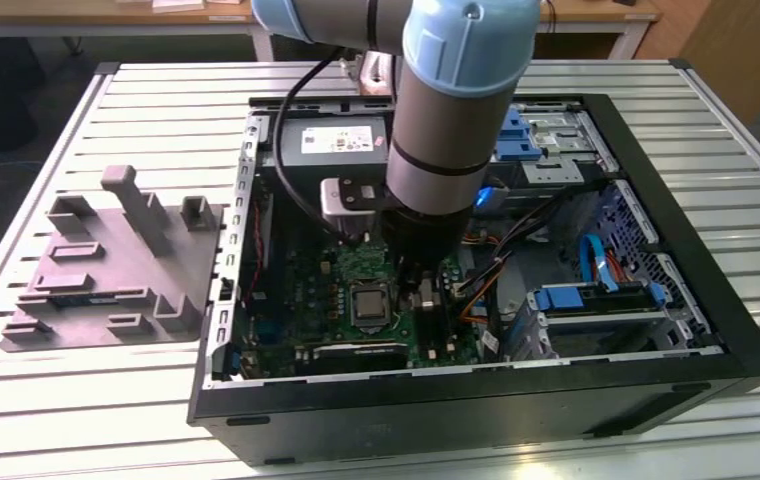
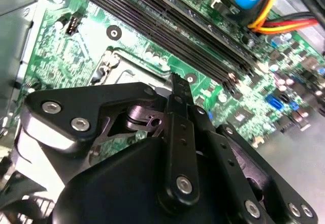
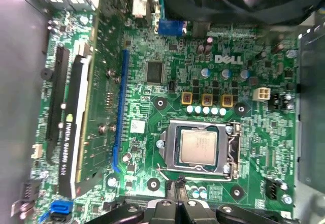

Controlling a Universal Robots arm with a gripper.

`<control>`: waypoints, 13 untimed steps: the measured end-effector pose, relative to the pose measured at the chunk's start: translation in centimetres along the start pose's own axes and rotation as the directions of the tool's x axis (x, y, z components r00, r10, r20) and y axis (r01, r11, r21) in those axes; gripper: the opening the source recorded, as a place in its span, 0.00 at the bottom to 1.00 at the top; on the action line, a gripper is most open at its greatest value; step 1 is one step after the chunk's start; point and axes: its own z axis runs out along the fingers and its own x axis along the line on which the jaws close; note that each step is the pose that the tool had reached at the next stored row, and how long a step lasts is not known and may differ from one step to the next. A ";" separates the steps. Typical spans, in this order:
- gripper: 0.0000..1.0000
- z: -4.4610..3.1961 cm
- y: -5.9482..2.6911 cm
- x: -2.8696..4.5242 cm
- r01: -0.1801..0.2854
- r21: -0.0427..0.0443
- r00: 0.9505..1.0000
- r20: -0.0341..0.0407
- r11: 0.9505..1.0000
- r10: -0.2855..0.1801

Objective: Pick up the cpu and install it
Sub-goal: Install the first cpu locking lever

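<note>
The cpu [image 3: 198,148], a small square chip with a pale silvery top, lies flat inside the black socket with its metal frame [image 3: 167,155] on the green motherboard. My gripper [image 3: 176,186] hangs above the board just beside the socket's edge, apart from the chip, fingers together and holding nothing. In the second wrist view the gripper [image 2: 174,79] tapers to one closed tip over the board, with a corner of the socket [image 2: 119,66] beyond it. In the exterior view the gripper [image 1: 418,285] reaches down into the open computer case, next to the socket [image 1: 369,303].
A grey plastic tray with upright blocks [image 1: 100,270] lies on the slatted table at the exterior view's left. Inside the case are a power-supply box [image 1: 340,140], blue drive brackets [image 1: 594,295], orange and black cables [image 1: 487,285], a graphics card [image 3: 68,132] and memory slots [image 2: 167,26].
</note>
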 end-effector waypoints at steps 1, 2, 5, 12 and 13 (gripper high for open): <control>0.11 -0.24 0.02 0.01 0.000 0.000 1.000 0.000 1.000 0.000; 0.11 -0.32 0.03 0.01 0.000 0.000 1.000 0.000 1.000 0.000; 0.11 -0.32 0.03 0.01 0.000 0.000 1.000 0.000 1.000 0.000; 0.11 -0.32 0.03 0.02 0.000 0.000 1.000 0.000 1.000 0.000; 0.11 -0.32 0.03 0.02 0.000 0.000 1.000 0.000 1.000 0.000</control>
